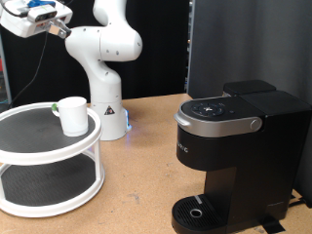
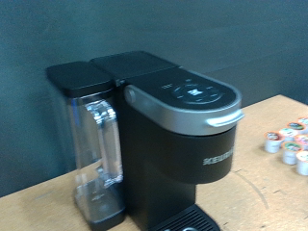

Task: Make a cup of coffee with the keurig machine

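Observation:
The cup point(image 1: 71, 114), a small white mug, stands on the top tier of a round white two-tier stand point(image 1: 86, 146) at the exterior view's left. The keurig machine point(image 1: 234, 146), black and boxy, sits at the exterior view's right with its silver-grey lid handle point(image 1: 230, 125) down and nothing on its round drip tray point(image 1: 200, 212). My gripper point(image 1: 39, 19) hangs high at the exterior view's top left, well above the cup and far from the machine. The wrist view faces the keurig machine point(image 2: 178, 135) and its water tank point(image 2: 91, 144); no fingers show there.
The white arm's base point(image 1: 109, 107) stands on the wooden table between the stand and the machine. Several small pods point(image 2: 289, 144) lie on the table beside the machine. A dark curtain closes off the back.

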`<act>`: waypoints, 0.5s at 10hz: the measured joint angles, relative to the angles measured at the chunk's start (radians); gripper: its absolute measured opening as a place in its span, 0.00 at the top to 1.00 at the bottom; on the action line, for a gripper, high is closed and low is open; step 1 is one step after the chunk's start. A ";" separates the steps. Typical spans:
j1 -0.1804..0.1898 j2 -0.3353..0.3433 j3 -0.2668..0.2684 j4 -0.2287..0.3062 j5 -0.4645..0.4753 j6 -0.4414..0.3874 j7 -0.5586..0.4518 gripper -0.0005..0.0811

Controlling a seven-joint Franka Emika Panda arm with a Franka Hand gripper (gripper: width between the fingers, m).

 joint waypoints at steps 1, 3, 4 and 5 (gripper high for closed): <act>-0.001 0.001 -0.017 0.019 -0.030 -0.039 0.000 0.99; -0.005 0.000 -0.051 0.044 -0.068 -0.083 -0.001 0.99; -0.005 0.000 -0.064 0.049 -0.083 -0.090 -0.002 0.99; -0.005 0.000 -0.075 0.053 -0.096 -0.097 -0.005 0.99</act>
